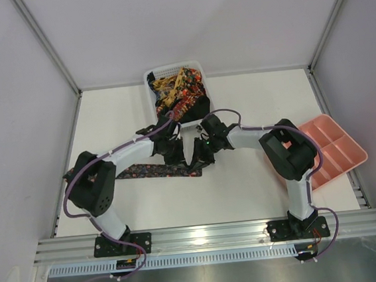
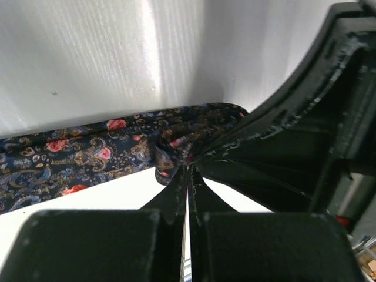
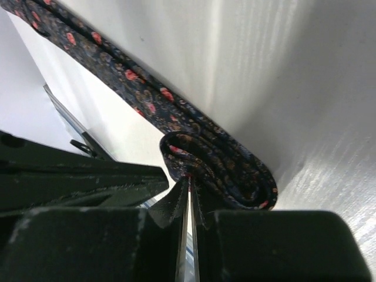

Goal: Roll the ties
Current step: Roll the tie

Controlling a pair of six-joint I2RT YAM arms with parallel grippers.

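Pinching the floral tie [image 2: 70, 153], left pincer [image 2: 188, 170] and right pincer [image 3: 189, 176] clamp its folded end.

We are looking into a robotics lab test cell. A white table [image 1: 259, 187] is walled by plain grey panels [image 1: 183, 21] in aluminium framing [image 1: 45, 45]. Two arms [image 1: 93, 183] trailing purple cables [image 1: 66, 199] are bolted to a metal rail [image 1: 210, 234] at its near edge. The props are a tie [image 1: 144, 171], a basket [image 1: 149, 85] at the far edge and a tray [image 1: 338, 146] at the right edge.
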